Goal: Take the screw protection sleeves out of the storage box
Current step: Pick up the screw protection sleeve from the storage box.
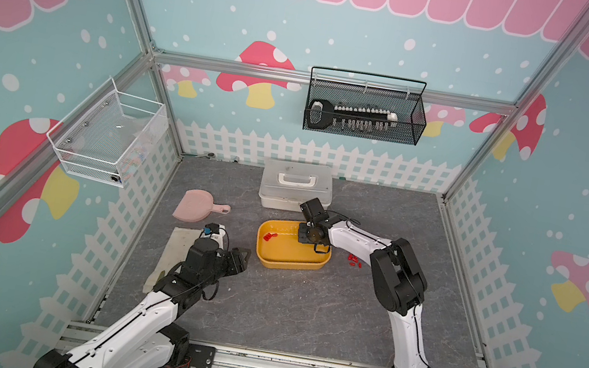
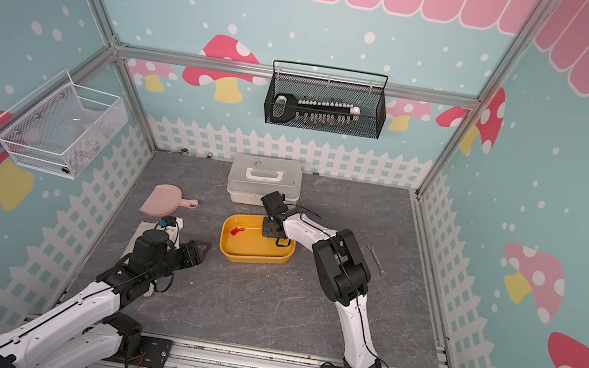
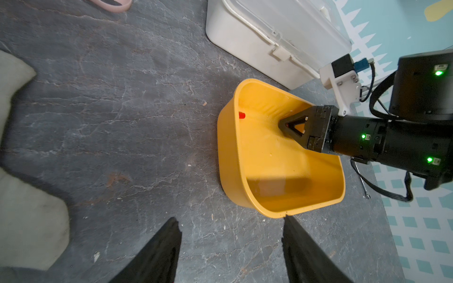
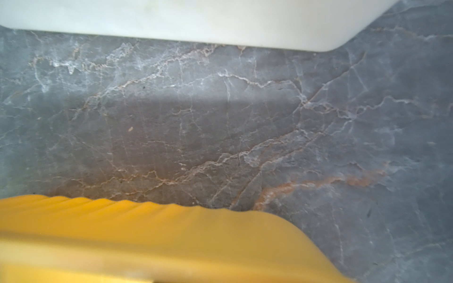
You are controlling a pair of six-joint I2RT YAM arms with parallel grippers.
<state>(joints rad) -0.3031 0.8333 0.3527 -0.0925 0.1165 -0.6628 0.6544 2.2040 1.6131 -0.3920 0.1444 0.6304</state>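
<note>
Right end effector (image 3: 282,124) sits inside the storage box (image 3: 226,159), its grip unreadable. Left end effector (image 3: 231,220), spread and empty, hovers over open counter (image 3: 122,122) just short of the rim.

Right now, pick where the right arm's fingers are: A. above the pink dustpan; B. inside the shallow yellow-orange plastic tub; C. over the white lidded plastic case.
B: the left wrist view shows the right arm's fingers inside the shallow yellow-orange plastic tub.

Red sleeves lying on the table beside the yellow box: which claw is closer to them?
Right. The right claw is down inside the storage box, across its wall from those screw protection sleeves. The left claw hangs outside the box's opposite side.
</note>
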